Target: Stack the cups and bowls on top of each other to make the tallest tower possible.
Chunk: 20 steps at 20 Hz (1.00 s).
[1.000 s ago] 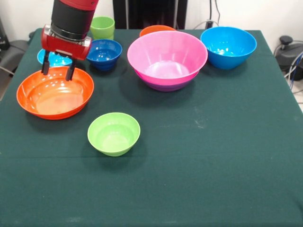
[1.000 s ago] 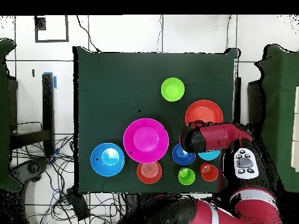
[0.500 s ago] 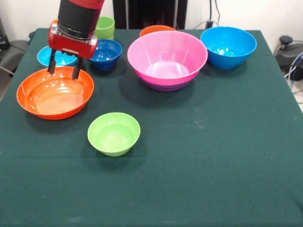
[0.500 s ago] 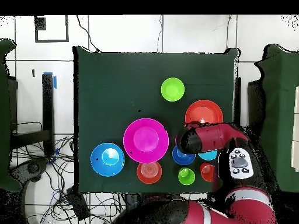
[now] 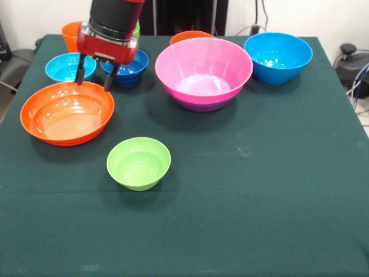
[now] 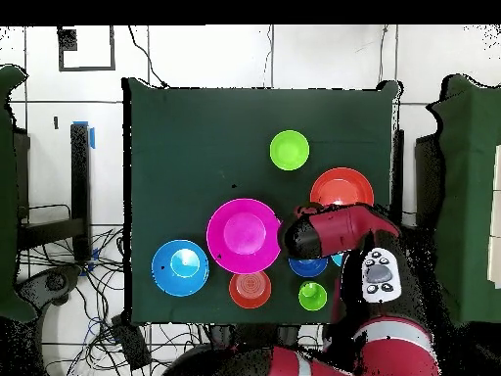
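Hand (image 5: 92,85) open (empty), over wide orange bowl (image 5: 67,112), 1 lime-green bowl (image 5: 138,163)

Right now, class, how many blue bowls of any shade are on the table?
3. In the front view: a big blue bowl at the top right, a light-blue bowl at the top left, and a dark-blue bowl beside it, partly behind the gripper. None seems fully hidden.
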Each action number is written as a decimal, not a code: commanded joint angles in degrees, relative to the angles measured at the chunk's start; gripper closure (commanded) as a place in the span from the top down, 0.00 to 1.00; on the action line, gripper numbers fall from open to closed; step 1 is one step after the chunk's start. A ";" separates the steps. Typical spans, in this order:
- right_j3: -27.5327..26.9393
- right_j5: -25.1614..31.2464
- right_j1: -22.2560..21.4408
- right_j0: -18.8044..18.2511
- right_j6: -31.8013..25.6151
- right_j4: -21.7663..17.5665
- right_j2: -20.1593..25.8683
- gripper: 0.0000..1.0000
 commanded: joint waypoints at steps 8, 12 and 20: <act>0.93 1.53 3.19 3.64 5.54 2.13 0.38 1.00; -0.38 -0.97 5.52 4.53 6.93 1.69 -0.73 1.00; -0.82 -2.50 5.84 6.31 7.37 1.88 -2.64 1.00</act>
